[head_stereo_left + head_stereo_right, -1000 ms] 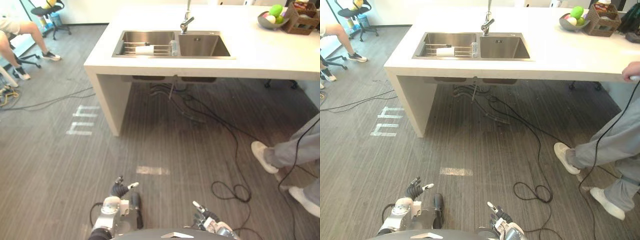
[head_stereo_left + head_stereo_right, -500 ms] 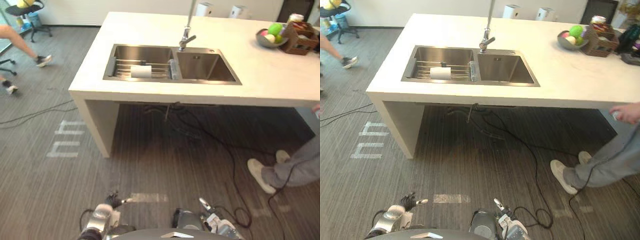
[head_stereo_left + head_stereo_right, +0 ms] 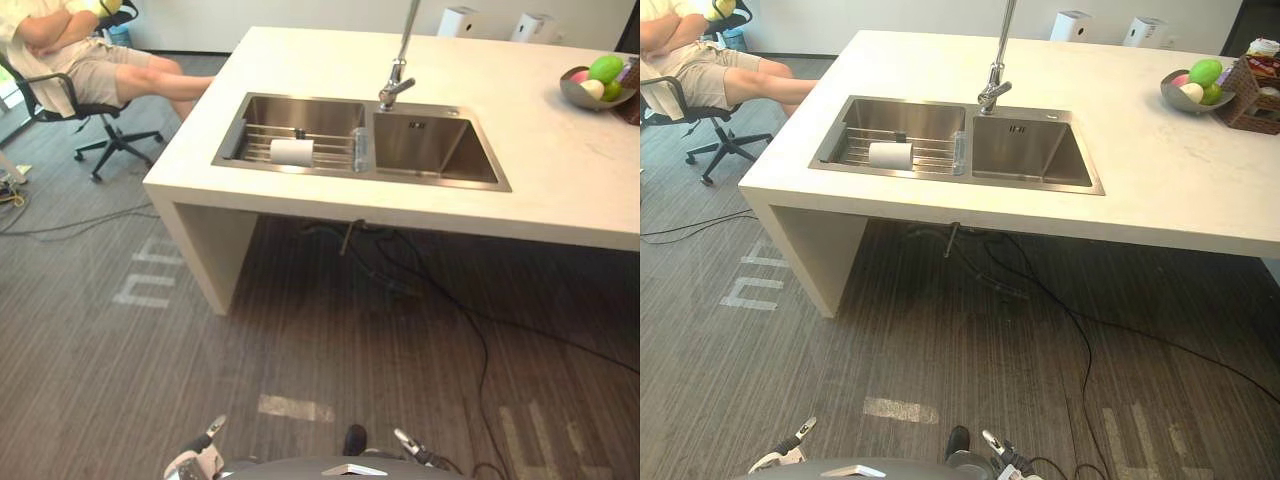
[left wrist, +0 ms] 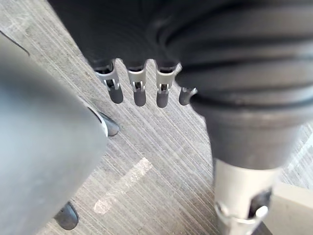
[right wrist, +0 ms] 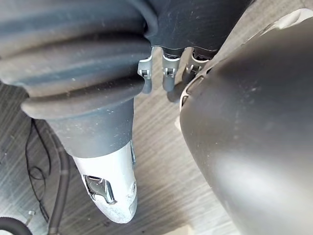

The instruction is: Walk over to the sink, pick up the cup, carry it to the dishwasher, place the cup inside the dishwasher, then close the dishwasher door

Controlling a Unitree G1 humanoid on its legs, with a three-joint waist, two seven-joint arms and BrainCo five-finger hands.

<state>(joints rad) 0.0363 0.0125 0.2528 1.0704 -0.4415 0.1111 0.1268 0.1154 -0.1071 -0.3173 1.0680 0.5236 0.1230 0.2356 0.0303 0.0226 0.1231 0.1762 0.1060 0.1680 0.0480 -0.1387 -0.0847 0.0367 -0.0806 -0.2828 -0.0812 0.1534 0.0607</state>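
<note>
The cup (image 3: pixel 890 155), white and lying on its side, rests on the wire rack (image 3: pixel 930 158) in the left basin of the sink (image 3: pixel 1030 155); nothing touches it. The sink is set into a pale surface (image 3: pixel 1140 185); the tap (image 3: pixel 992 92) stands at the sink's far rim, between the two basins. Well to the right of the sink a bowl of fruit (image 3: pixel 1193 90) sits on the surface, with a wicker basket (image 3: pixel 1255 85) just beside it on the side away from the sink; two white containers (image 3: pixel 1073 25) stand beyond the sink at the far edge. To the left of the sink, well apart from it, a person (image 3: pixel 695 60) sits in an office chair (image 3: pixel 715 140). Both hands hang low over the grey striped floor (image 3: pixel 790 350), well short of the sink; the left hand (image 4: pixel 139 93) has its fingers (image 4: pixel 115 90) straight and released, grasping nothing; the right hand (image 5: pixel 167 78) likewise shows its fingers (image 5: pixel 146 81) loose and empty.
</note>
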